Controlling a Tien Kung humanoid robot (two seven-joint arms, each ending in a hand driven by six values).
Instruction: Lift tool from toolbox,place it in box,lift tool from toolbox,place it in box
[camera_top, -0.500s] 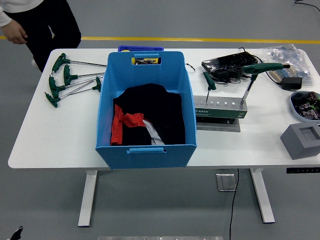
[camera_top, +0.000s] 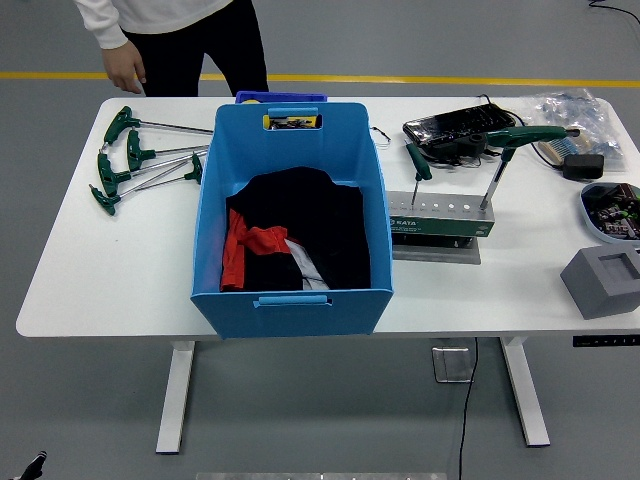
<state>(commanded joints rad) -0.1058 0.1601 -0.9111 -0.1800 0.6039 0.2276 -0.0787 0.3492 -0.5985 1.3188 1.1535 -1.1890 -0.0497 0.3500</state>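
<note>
A green tool holder (camera_top: 440, 217) lies on the table right of the blue box (camera_top: 291, 290). Two green T-handle wrenches stand in it: a small one (camera_top: 417, 163) at its left end and a larger one (camera_top: 520, 137) at its right end. Several more green T-handle wrenches (camera_top: 135, 160) lie on the table left of the box. The box holds black and red cloth (camera_top: 295, 240). Only the tip of the left robot hand is in view.
A person stands at the far left side, one hand (camera_top: 128, 72) hanging near the table edge. A black case (camera_top: 455, 128), a plastic bag (camera_top: 575, 110), a tray of small parts (camera_top: 610, 212) and a grey block (camera_top: 605, 280) sit at the right.
The person has moved to the right along the far side of the table. Nothing on the table has shifted.
</note>
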